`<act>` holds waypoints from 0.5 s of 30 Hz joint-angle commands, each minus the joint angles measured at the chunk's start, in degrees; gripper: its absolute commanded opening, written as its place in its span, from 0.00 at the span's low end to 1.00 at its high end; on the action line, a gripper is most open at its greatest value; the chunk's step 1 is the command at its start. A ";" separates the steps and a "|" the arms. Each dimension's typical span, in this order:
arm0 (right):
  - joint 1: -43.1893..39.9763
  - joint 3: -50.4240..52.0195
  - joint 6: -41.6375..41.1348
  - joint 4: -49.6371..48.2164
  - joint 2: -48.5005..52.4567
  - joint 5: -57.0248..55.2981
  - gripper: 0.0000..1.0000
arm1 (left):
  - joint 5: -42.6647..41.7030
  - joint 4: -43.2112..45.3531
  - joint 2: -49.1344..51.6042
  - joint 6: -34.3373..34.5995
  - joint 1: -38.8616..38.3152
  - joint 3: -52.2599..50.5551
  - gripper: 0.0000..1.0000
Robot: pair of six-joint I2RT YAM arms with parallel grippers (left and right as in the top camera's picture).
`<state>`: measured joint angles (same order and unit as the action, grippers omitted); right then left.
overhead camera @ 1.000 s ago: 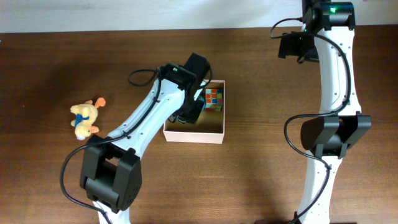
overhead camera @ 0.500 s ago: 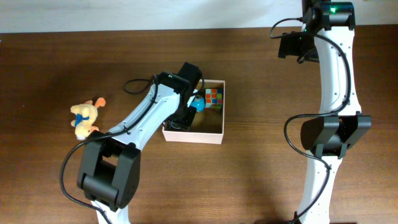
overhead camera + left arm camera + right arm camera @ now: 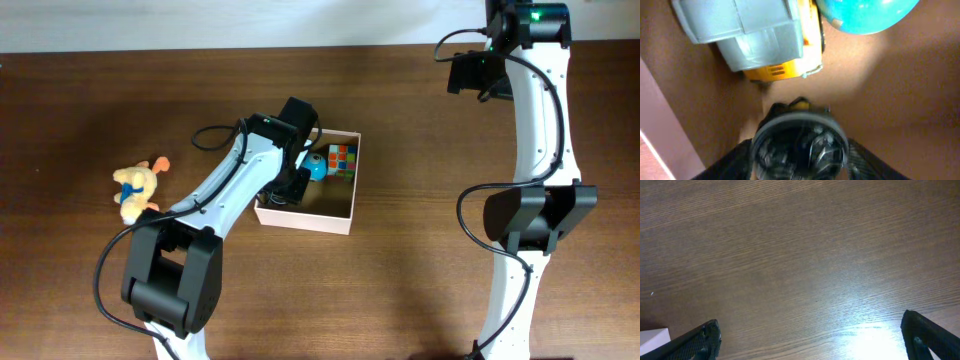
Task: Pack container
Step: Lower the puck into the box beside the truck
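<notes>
The container (image 3: 300, 218), a shallow white box with a tan inside, stands mid-table. It holds a coloured cube (image 3: 343, 158), a blue ball (image 3: 316, 167) and a grey and yellow toy (image 3: 771, 47). My left gripper (image 3: 288, 190) is down inside the box at its left side. In the left wrist view its fingers (image 3: 800, 150) sit against both sides of a dark round thing (image 3: 800, 142) on the box floor (image 3: 890, 90). The blue ball (image 3: 865, 12) lies just beyond. My right gripper (image 3: 810, 335) is open and empty over bare wood at the far right.
A yellow plush duck (image 3: 137, 190) lies on the table to the left of the box. The right arm's base and links (image 3: 530, 215) stand along the right side. A white corner (image 3: 652, 336) shows at the lower left of the right wrist view.
My left gripper has moved left inside the box, uncovering the blue ball. The box has shifted a little left and turned slightly. The right arm has not moved.
</notes>
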<state>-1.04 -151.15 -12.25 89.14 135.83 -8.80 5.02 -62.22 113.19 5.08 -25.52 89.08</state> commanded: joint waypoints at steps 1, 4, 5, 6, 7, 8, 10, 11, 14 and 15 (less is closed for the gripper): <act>-0.15 0.20 -0.70 0.00 -0.44 -0.74 0.99 | 0.81 0.13 0.50 -0.37 0.28 -0.55 0.67; -0.15 0.20 -0.70 0.00 -0.44 -0.74 0.99 | 0.83 0.15 0.50 -0.37 0.28 -0.55 0.73; -0.15 0.20 -0.70 0.00 -0.44 -0.74 0.99 | 0.83 0.15 0.50 -0.37 0.31 -0.55 0.74; -0.15 0.20 -0.70 0.00 -0.44 -0.74 0.99 | 0.83 0.15 0.50 -0.37 0.31 -0.55 0.75; -0.15 0.20 -0.70 0.00 -0.44 -0.74 0.99 | 0.83 0.17 0.50 -0.37 0.28 -0.55 0.75; -0.15 0.20 -0.70 0.00 -0.44 -0.74 0.99 | 0.83 0.22 0.50 -0.37 0.28 -0.55 0.75; -0.15 0.20 -0.70 0.00 -0.44 -0.74 0.99 | 0.81 0.57 0.50 -0.37 0.28 -0.55 0.75; -0.15 0.20 -0.70 0.00 -0.44 -0.74 0.99 | 0.81 0.83 0.50 -0.37 0.28 -0.55 0.75; -0.15 0.20 -0.70 0.00 -0.44 -0.74 0.99 | 0.55 2.16 0.48 -0.37 0.28 0.24 0.75; -0.15 0.20 -0.70 0.00 -0.44 -0.74 0.99 | 0.37 2.29 0.48 -0.37 0.28 1.40 0.75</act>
<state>-1.04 -151.15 -12.25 89.14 135.83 -8.82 4.99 -60.29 113.19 5.02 -25.52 89.10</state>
